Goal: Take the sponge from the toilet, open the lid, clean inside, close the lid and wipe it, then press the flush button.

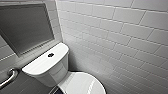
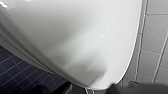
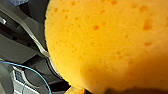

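Grip looks secure: the right hand seems closed round the orange sponge [image 3: 107, 45], pressed near its camera. I cannot tell the left hand's state. The toilet [image 1: 47, 67] sits lower centre of the head frame, its lid [image 1: 82, 83] down. The lid is best lifted by its front edge, with the sponge kept clear.

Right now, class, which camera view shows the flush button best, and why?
The head view: the flush button sits whole on the tank top. Left wrist view gives white ceramic of the toilet; right wrist view, the sponge.
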`<state>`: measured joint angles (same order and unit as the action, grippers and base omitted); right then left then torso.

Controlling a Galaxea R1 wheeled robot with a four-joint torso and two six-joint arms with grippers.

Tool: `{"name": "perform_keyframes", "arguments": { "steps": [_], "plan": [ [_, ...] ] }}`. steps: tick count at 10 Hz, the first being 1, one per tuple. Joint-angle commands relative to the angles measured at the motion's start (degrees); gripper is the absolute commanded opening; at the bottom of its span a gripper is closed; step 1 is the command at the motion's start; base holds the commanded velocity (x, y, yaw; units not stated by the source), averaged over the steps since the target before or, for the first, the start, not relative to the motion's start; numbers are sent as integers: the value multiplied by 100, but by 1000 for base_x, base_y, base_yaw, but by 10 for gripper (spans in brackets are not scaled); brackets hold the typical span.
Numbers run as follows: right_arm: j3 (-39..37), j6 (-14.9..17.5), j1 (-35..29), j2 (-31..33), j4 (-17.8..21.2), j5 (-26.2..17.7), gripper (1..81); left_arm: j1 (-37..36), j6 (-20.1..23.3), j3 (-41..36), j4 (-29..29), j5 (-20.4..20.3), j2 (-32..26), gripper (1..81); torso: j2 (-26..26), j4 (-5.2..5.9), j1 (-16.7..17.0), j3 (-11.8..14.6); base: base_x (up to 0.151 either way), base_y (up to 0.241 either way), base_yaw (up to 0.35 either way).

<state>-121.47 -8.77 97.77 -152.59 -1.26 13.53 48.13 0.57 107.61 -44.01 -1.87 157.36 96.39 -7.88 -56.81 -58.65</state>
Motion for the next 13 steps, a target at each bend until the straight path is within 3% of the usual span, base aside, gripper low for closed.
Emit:
{"name": "perform_keyframes", "arguments": {
  "steps": [1,8,10,11,13],
  "plan": [
    [115,-2,151,130,55,-404,10,-1029,136,-714,270,-401,-99,811,0,0,0,0,0,0,0],
    [124,-2,151,139,46,-386,10,-1029,119,-1583,261,-807,-590,811,0,0,0,0,0,0,0],
    [150,-2,151,156,46,-386,10,-1020,101,-1778,226,-912,-722,811,0,0,0,271,0,0,0],
    [185,-2,160,173,46,-386,10,-1011,-4,-1796,226,-921,-740,811,0,0,0,124,0,0,0],
    [230,-2,160,200,55,-343,10,-976,-512,-1822,234,-921,-854,811,2,0,0,199,0,0,0]
  ]
}}
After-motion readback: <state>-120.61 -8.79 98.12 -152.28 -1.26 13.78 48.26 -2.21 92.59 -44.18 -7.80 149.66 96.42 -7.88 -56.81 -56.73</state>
